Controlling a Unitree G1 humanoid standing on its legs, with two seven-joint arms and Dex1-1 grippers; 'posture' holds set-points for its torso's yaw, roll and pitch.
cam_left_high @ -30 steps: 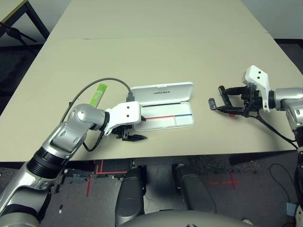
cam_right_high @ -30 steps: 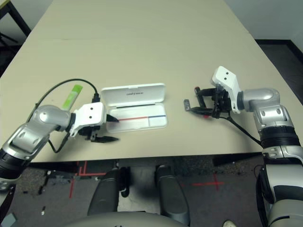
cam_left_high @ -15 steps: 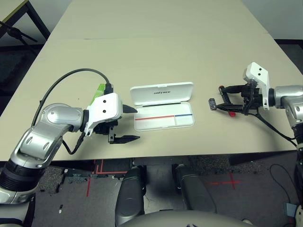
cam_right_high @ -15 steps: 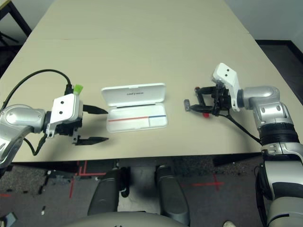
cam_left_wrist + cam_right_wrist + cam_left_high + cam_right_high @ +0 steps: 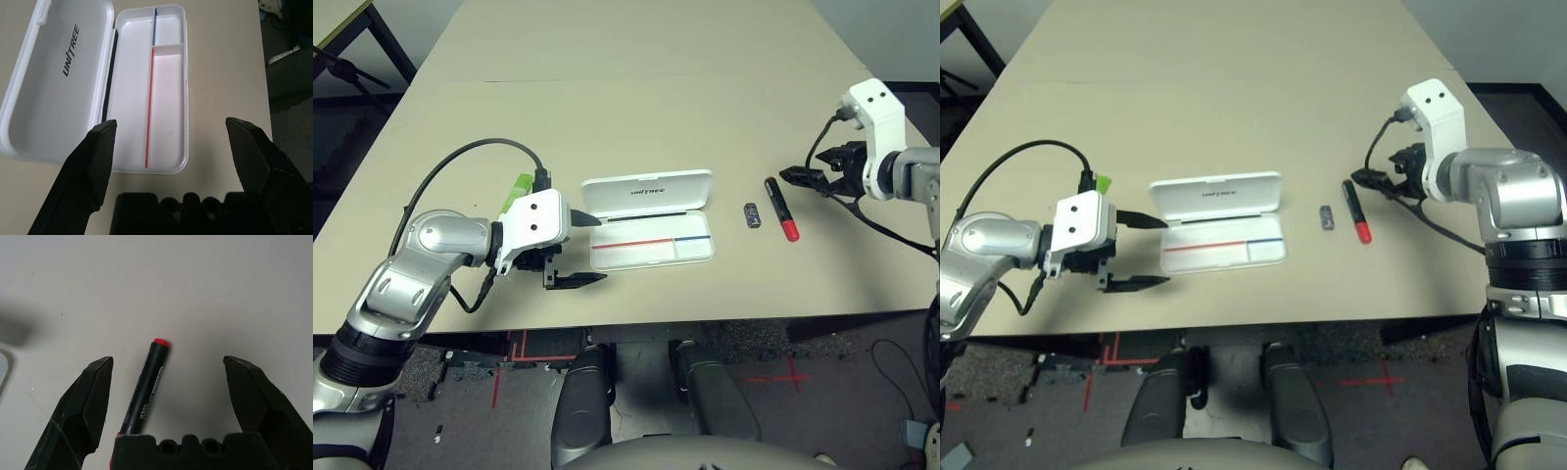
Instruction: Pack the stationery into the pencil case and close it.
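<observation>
Withdrawn outward from the black pen (image 5: pixel 781 208) and small grey block (image 5: pixel 752 215), the right tool (image 5: pixel 811 168) stands open, as does the left tool (image 5: pixel 590 250) beside the empty white case (image 5: pixel 651 240).

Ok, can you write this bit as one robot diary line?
pencil case: open, empty | pen: on table | left gripper: open | right gripper: open

Likely a lab: 2 robot arms (image 5: pixel 396 284) over a table (image 5: pixel 636 117).
</observation>
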